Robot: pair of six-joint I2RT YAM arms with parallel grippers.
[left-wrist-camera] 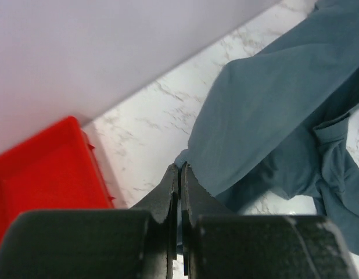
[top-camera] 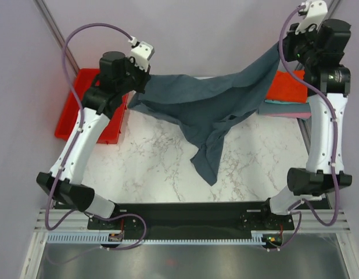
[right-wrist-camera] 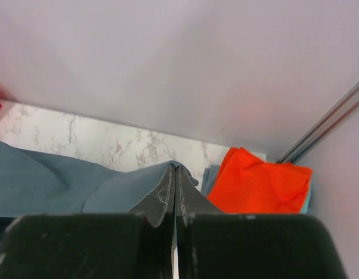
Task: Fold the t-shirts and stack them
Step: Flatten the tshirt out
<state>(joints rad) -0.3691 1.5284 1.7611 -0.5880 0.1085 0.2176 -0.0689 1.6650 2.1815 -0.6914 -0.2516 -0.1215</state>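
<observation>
Left gripper (left-wrist-camera: 179, 168) and right gripper (right-wrist-camera: 173, 170) each pinch the blue-grey shirt (top-camera: 208, 104), strung crosswise between them, sagging onto the table (top-camera: 150, 163).

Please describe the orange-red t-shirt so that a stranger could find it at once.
On the marble table, go to the far right corner. The orange-red t-shirt tops a small folded pile there, above a teal layer and a pink layer; the other red thing, a hard tray, is at far left.
</observation>
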